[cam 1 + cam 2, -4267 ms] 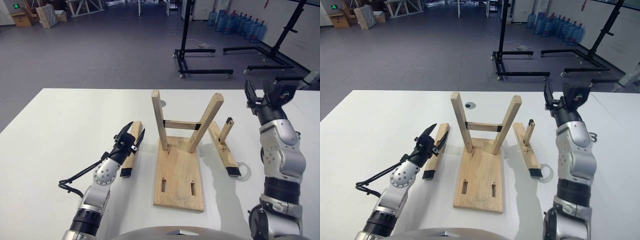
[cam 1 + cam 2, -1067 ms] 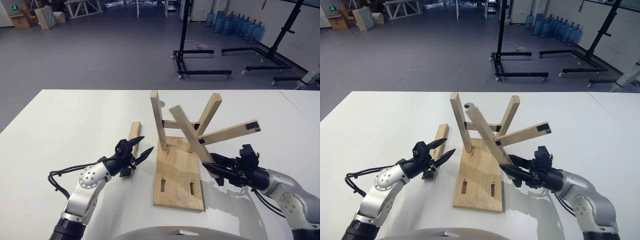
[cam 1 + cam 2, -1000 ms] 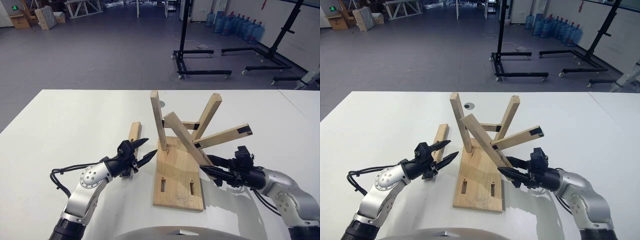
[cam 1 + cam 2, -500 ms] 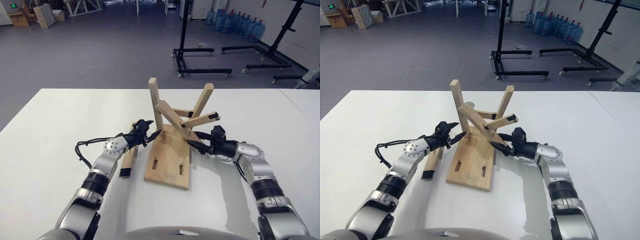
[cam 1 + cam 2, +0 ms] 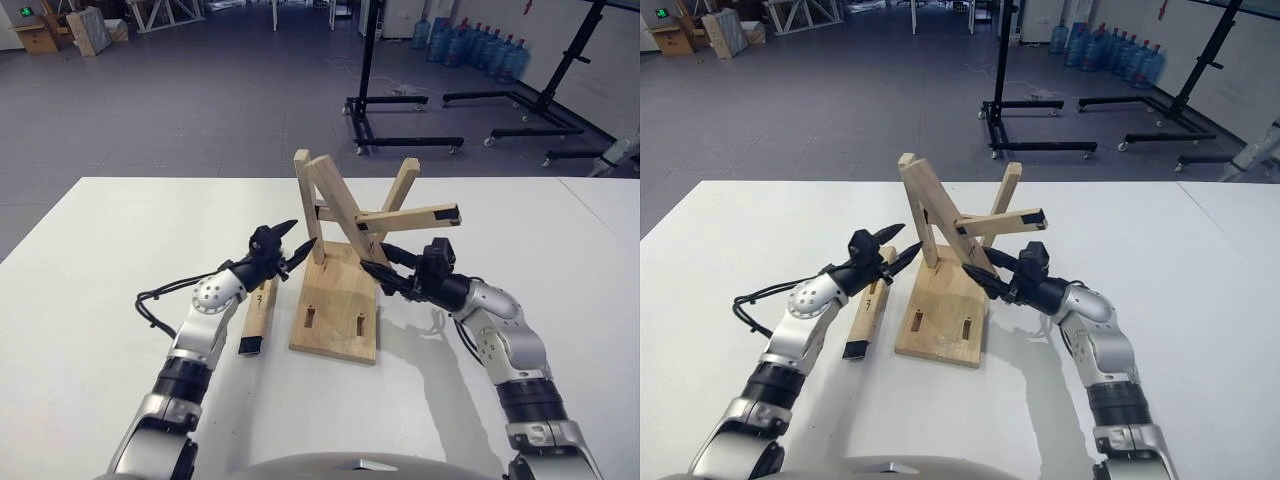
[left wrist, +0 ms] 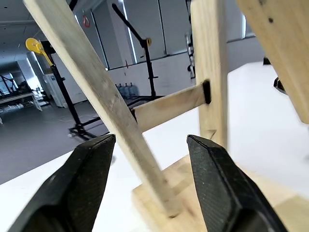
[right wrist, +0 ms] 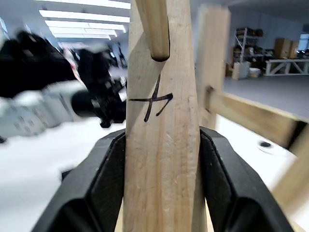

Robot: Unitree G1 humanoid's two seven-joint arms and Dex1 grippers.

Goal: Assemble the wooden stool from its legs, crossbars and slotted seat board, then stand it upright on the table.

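Wood leg clamped on R side

R gripper (image 5: 375, 272) is closed on the X-marked leg (image 5: 340, 210) w/ its crossbar (image 5: 420, 214), tilted above the seat board's (image 5: 335, 315) far right part. L gripper (image 5: 296, 246) is part open, holding nothing, just beside the standing leg (image 5: 303, 185) at the board's far left. I see a spare leg (image 5: 258, 312) lying flat left of the board

The white tabletop (image 5: 90, 290) carries the seat board (image 5: 340, 335), which lies flat near the middle with two slots facing up at its near end. Just beside the board on the robot's left, not touching it, a loose leg (image 5: 257, 320) lies flat and roughly parallel, its dark end nearest.
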